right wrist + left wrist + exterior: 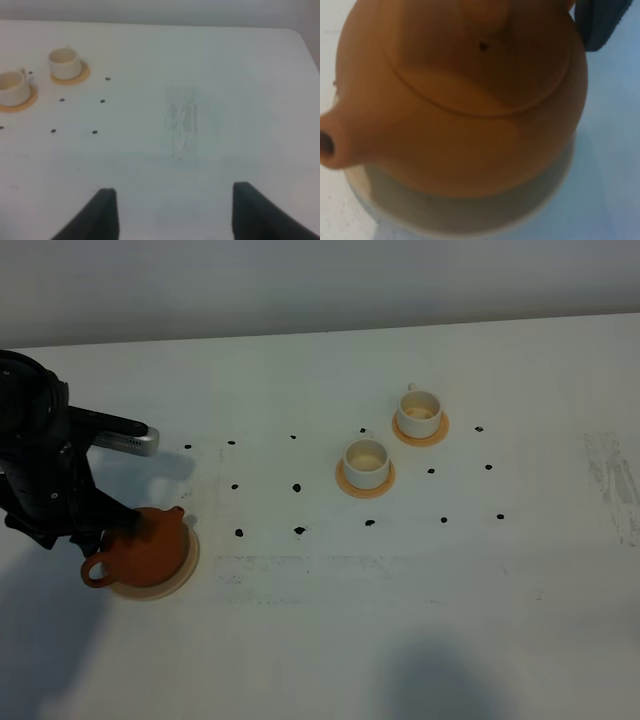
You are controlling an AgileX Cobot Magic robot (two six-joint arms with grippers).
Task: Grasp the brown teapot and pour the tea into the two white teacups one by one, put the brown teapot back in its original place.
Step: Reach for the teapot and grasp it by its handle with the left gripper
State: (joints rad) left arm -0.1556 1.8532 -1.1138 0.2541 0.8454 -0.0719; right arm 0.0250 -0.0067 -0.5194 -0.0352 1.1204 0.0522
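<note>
A robotics test bench: a bare white table (pixel 330 640) fills the frame beneath a blank grey wall (pixel 300 280) along the top. Rows of small black marker dots (pixel 298 531) run across its middle. A black robot arm (pixel 45 470) stands at the left edge over the brown teapot (pixel 150 545), and a scuffed patch (pixel 612 485) marks the right side.

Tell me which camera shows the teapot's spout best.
The left wrist view: the spout of the brown teapot is close up, with its dark opening visible. The exterior high view shows it only as a small nub, without detail. The right wrist view shows no teapot at all.
</note>
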